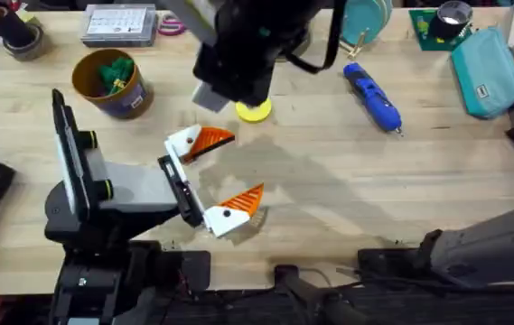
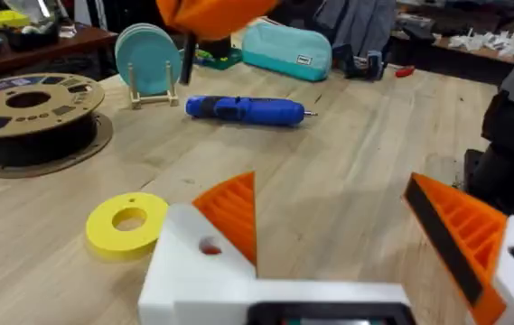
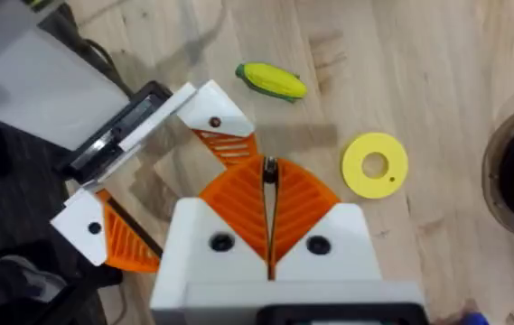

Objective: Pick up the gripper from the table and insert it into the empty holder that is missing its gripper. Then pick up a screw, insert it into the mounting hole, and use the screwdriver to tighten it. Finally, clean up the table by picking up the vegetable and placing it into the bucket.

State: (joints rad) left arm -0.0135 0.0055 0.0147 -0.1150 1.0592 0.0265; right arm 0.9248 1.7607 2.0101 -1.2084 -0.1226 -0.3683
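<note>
- Overhead: the left gripper [image 1: 231,171] lies low over the pale wooden surface [image 1: 347,190]. Its jaws are spread wide and hold nothing. Each of its 2 white block mounts carries an orange ribbed wedge, so the finger insertion looks done.
- Overhead: the right arm hangs dark and blurred under the camera. The blue cylindrical electric screwdriver [image 1: 372,95] lies well apart to the right. The round mustard-brown bucket [image 1: 112,83] stands at the far left with green leaves in it.
- Left wrist: a small dark mounting hole [image 2: 210,246] shows in the nearer white plastic holder [image 2: 193,271]. The flat yellow ring [image 2: 128,221] lies just beside it.
- Right wrist: the right gripper [image 3: 270,170] has its jaws pressed almost together on a thin dark metal screw [image 3: 270,168], tip outward. It hovers above the left jaws.
- Right wrist: the small yellow-green toy vegetable [image 3: 270,79] lies on the surface near the holder.
- Judgement: the screw step is in hand. Next, the screw tip must line up with the hole and go in straight. The screwdriver and the vegetable come after that.
</note>
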